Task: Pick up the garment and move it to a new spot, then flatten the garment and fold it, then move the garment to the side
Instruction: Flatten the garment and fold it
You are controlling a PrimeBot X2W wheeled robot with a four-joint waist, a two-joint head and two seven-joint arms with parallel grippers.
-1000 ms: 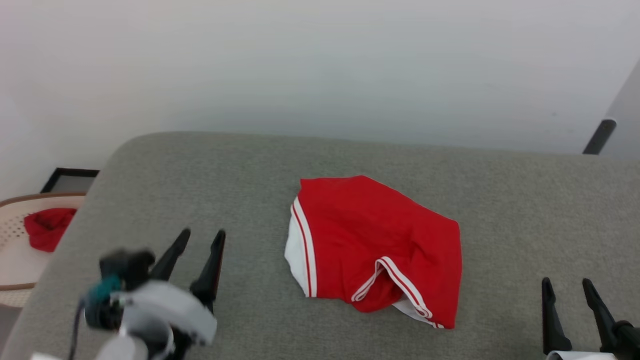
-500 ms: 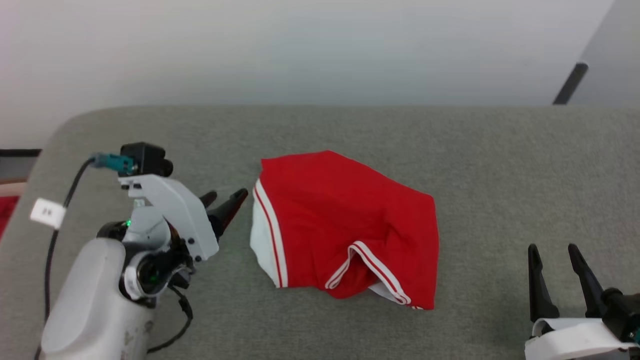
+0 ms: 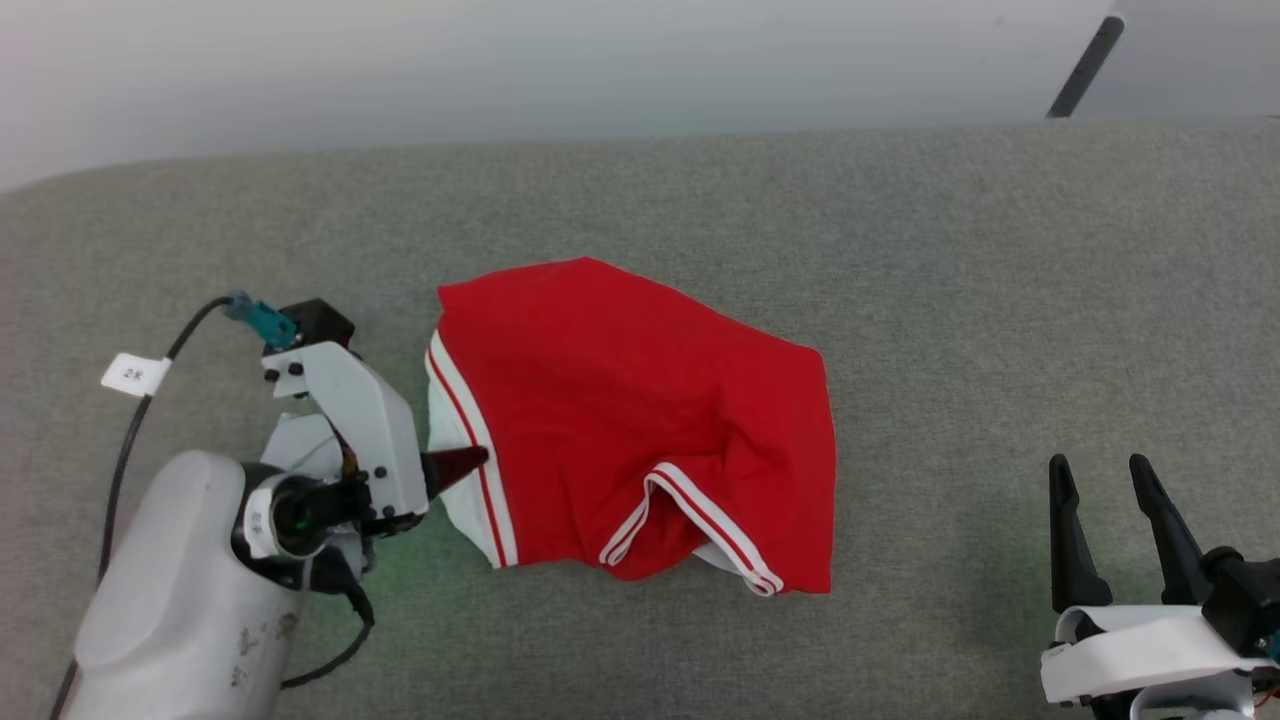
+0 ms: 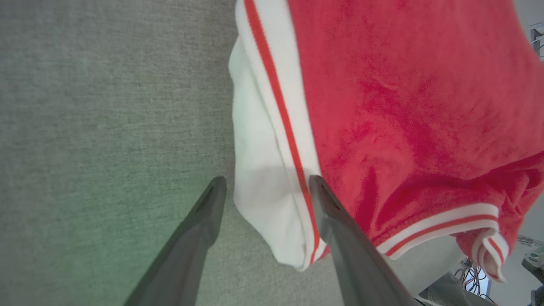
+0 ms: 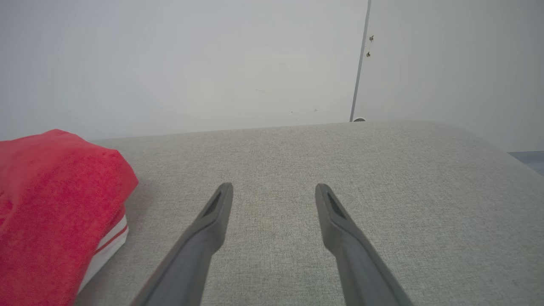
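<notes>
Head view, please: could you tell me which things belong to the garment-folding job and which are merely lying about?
Belongs to the job:
garment, bunched
left gripper, open, astride its white edge
right gripper, open, apart from it

Merely about:
grey padded surface beneath
tagged cable on the left arm
white wall
dark strip against it
</notes>
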